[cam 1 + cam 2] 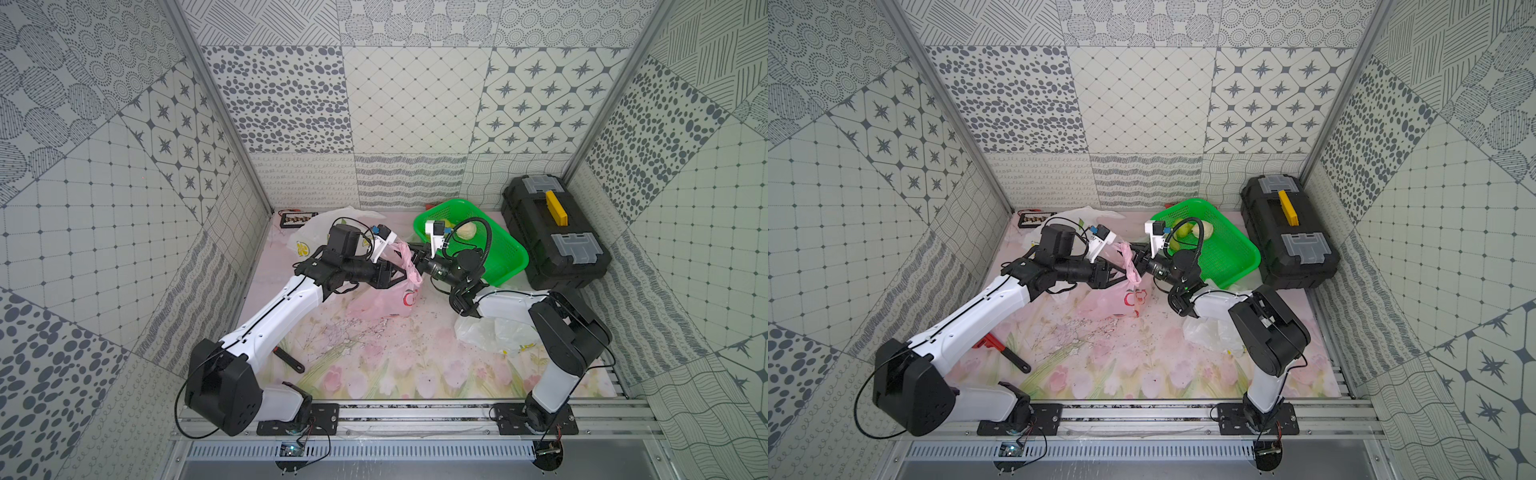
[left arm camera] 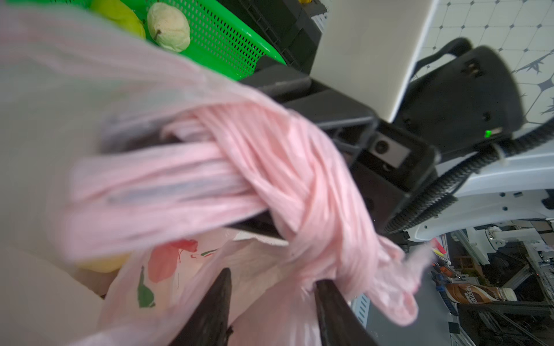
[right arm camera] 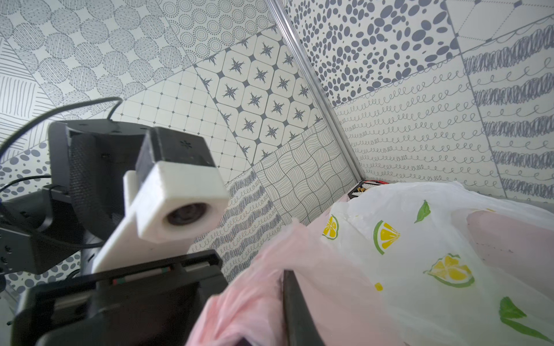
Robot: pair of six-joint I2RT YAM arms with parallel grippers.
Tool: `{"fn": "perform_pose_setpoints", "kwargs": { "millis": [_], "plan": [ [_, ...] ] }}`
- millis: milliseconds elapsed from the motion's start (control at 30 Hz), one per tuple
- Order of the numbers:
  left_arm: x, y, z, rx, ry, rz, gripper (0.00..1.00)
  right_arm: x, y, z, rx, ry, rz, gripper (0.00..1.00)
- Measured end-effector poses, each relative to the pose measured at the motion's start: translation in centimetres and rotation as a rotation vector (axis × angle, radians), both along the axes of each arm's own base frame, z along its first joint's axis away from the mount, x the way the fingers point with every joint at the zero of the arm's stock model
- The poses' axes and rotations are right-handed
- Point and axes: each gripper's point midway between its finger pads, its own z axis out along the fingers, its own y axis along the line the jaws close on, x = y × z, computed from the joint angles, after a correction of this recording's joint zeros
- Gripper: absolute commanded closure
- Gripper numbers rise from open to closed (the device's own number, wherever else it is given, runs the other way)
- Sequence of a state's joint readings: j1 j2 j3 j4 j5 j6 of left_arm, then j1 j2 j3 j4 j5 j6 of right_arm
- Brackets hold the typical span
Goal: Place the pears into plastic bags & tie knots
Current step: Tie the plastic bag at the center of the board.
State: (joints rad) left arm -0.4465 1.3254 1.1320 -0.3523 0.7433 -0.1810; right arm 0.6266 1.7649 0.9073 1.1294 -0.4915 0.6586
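A translucent pink plastic bag [image 1: 386, 301] [image 1: 1121, 303] with strawberry prints lies mid-table. Its handles rise in a twisted, bunched knot [image 1: 409, 266] [image 2: 284, 167]. My left gripper [image 1: 397, 277] [image 2: 274, 299] reaches in from the left, jaws apart, thin pink film across the gap and the twist draped over one finger. My right gripper [image 1: 417, 259] [image 3: 284, 287] meets it from the right, shut on the pink handle. A cream pear [image 1: 465, 232] [image 2: 169, 27] and a green pear [image 1: 1183, 232] [image 2: 120, 15] lie in the green basket [image 1: 494, 253]. Something yellowish [image 2: 102, 263] shows through the bag film.
A white lemon-print bag [image 1: 316, 232] [image 3: 419, 239] lies at the back left, another [image 1: 498, 336] under my right arm. A black toolbox [image 1: 552, 232] stands at the right wall. A wrench [image 1: 291, 361] lies near my left arm, and a small black tray [image 1: 297, 218] sits in the back corner.
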Motion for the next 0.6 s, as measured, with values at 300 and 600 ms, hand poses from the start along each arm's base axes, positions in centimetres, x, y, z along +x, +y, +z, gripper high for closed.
{"fn": "perform_pose_setpoints", "kwargs": {
  "millis": [300,600],
  "plan": [
    [-0.5,4.4,5.1,0.003,-0.118,0.069,0.67,-1.1,0.4,0.0,-0.001,0.019,0.111,0.93],
    [1.6,3.6,5.6,0.040,-0.172,0.002,0.57,-2.6,1.3,0.3,-0.018,0.043,0.230,0.93]
  ]
}}
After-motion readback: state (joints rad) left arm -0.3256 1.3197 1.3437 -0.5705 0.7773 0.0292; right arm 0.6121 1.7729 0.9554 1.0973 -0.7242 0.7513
